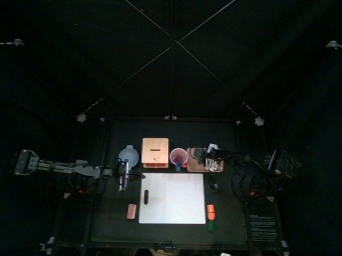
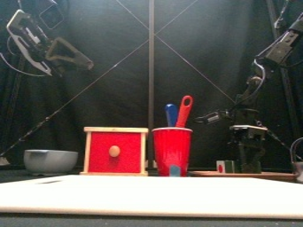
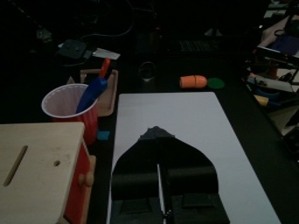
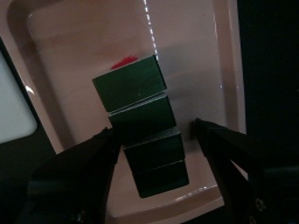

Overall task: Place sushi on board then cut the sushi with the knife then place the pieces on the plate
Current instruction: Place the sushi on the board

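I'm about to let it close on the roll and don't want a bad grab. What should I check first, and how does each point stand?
1. Right gripper open: ok, jaws apart.
2. Jaws on either side of the sushi roll: ok, it lies between them on the pink tray.
3. Roll in one piece: ok, blocks in one row.
4. White board bare for set-down: no, a small black object lies on its left part.
5. Left gripper clear of the board: cannot tell; it is shut, close by it.
6. Blue knife and red knife in the red cup: ok.
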You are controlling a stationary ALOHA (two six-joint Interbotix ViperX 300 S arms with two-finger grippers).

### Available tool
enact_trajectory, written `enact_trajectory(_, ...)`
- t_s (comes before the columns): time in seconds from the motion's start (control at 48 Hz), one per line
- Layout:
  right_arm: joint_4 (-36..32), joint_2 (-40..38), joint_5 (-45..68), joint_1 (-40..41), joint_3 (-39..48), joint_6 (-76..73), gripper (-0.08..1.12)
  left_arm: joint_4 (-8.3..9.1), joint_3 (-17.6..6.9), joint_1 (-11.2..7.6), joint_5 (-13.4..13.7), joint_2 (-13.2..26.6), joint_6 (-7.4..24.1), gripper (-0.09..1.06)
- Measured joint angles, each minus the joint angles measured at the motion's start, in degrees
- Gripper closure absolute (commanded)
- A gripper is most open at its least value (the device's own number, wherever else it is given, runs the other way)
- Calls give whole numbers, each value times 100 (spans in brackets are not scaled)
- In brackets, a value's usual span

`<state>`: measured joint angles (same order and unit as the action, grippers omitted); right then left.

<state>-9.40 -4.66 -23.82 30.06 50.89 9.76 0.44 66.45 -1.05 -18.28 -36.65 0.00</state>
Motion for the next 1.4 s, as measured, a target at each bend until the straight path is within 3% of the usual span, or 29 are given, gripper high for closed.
enact_trajectory(0.188,123,-9,-9,-9,0,-44,50,0,0,0,9,0,0,100)
enact_trajectory(0.396,624,-316,-413,-9,-26,-141,50,0,0,9,9,0,0,100)
enact_trajectory(0.625,1652,-1116,-870,-44,-62,-176,50,0,0,0,9,0,0,100)
enact_trajectory(1.042,3173,-2136,-448,-466,483,-264,50,-9,70,9,18,0,-9,100)
enact_trajectory(1.167,3067,-2188,-299,-633,527,-870,50,0,79,9,9,0,0,100)
enact_trajectory(1.396,1854,-2215,-255,-1512,448,-2830,50,0,79,18,9,0,0,100)
